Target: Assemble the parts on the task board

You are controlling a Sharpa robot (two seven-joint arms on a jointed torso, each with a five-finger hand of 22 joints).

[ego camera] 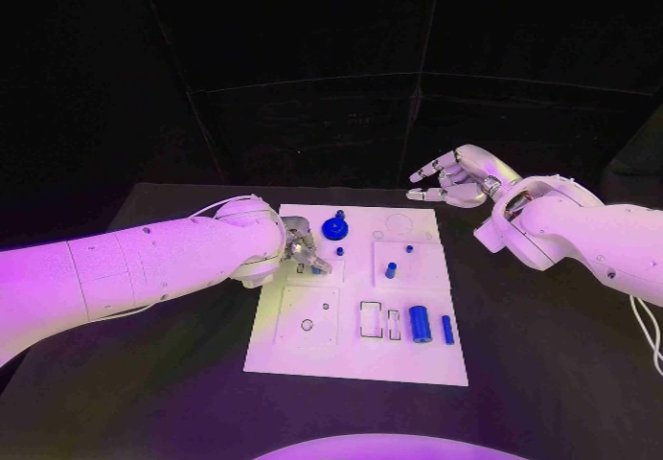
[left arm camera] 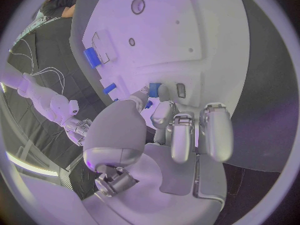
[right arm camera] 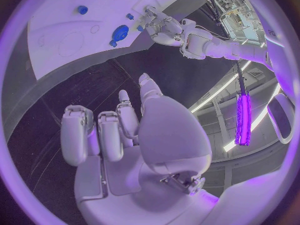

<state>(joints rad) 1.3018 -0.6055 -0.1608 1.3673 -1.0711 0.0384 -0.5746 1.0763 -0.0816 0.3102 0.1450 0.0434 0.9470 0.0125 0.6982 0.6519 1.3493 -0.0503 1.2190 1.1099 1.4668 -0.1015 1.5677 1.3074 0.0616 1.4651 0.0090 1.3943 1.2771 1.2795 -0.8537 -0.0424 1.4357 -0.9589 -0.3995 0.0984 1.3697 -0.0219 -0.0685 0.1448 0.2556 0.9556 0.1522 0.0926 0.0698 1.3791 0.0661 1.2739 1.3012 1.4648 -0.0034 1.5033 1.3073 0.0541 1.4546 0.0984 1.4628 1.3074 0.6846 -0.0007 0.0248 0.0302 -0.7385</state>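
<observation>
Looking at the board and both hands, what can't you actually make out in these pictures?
- Head view: the left hand covers the spot on the task board under its fingers.
- Left wrist view: a small blue part sits at the fingertips; whether it is held or just touched is unclear.
- Head view: the right hand hangs beyond the board, fingers curled; its palm faces away.

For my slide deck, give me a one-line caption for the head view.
Left hand works at the white task board's left edge among blue parts while the right hand hovers empty beyond its far corner.
</observation>
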